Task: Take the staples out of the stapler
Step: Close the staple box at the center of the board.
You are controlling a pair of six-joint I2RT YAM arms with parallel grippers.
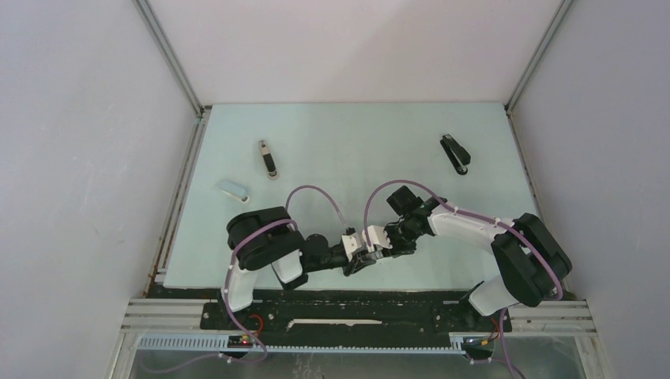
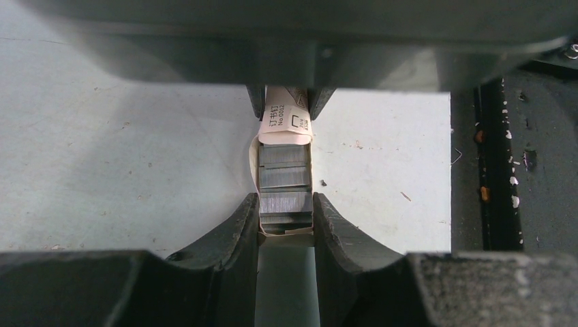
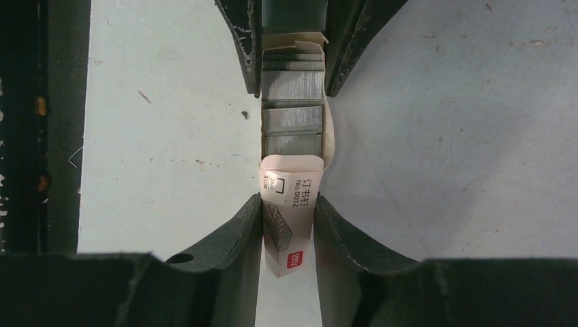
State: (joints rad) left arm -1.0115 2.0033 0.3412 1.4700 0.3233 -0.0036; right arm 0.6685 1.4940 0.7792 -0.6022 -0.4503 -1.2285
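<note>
A pale green, flat desk fills the floor of a white-walled enclosure. The two black-and-white arms reach toward each other over its near edge.

The slim stapler with a black body and a silver metal top arm lies on the far left part of the desk, well apart from both arms. An all-black second stapler lies on the far right. A small pale oblong object sits near the left edge, just nearer than the silver-topped stapler - what it is cannot be told.

Between the arms is a small staple box, pulled partly open. The right end effector pinches the pinkish-white printed sleeve from both sides, its dark curved fingers pressed flat against the card. The left end effector pinches the end of the cream paper tray that sticks out of that sleeve, its fingers touching the tray's side walls.

The grey metal staples lie in the exposed tray as several short blocks set end to end - between the two sets of fingers and touched by neither.
</note>
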